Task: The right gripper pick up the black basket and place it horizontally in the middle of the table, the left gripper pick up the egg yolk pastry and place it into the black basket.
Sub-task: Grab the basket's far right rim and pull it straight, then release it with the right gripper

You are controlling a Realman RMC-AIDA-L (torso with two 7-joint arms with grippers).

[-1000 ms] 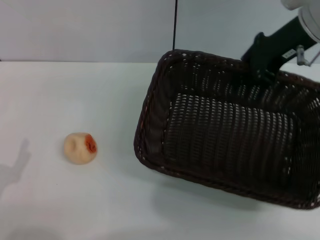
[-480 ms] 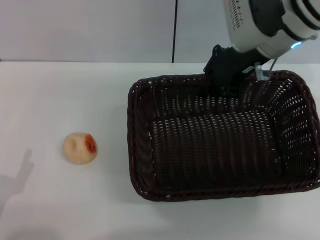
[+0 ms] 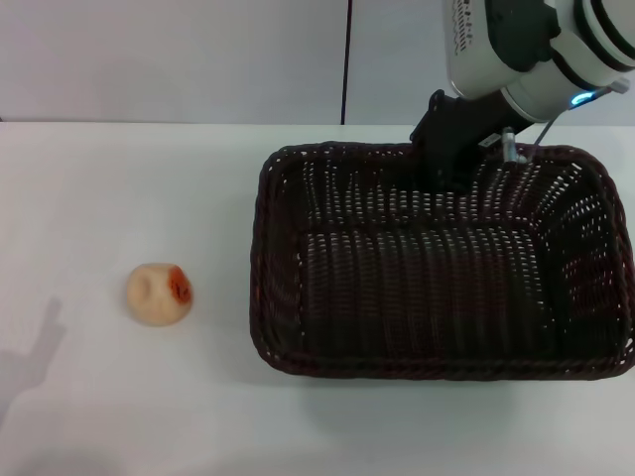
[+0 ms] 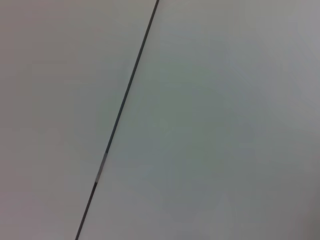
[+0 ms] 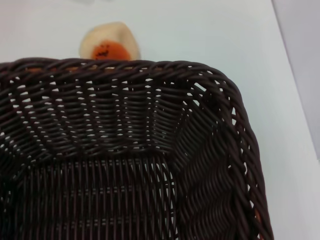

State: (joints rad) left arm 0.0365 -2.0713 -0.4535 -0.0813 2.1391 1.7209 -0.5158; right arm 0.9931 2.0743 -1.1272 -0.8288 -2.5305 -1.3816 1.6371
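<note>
The black basket [image 3: 260, 297] lies level on the white table [image 3: 109, 178], its long side running left to right, at the middle and right. My right gripper [image 3: 452, 167] is at the middle of the basket's far rim and holds it. The egg yolk pastry [image 3: 159, 294] sits on the table to the left of the basket, apart from it, its orange-red spot facing the basket. In the right wrist view the basket's rim [image 5: 125, 66] fills the picture with the pastry [image 5: 109, 44] beyond it. My left gripper is out of view.
A grey wall with a dark vertical seam [image 3: 346, 59] stands behind the table; the left wrist view shows only that wall and the seam [image 4: 120, 115]. A shadow of an arm [image 3: 30, 347] falls on the table at the front left.
The basket has swung from tilted to level, moved left and come down flat on the table. My right arm has moved left with it. The pastry has not moved.
</note>
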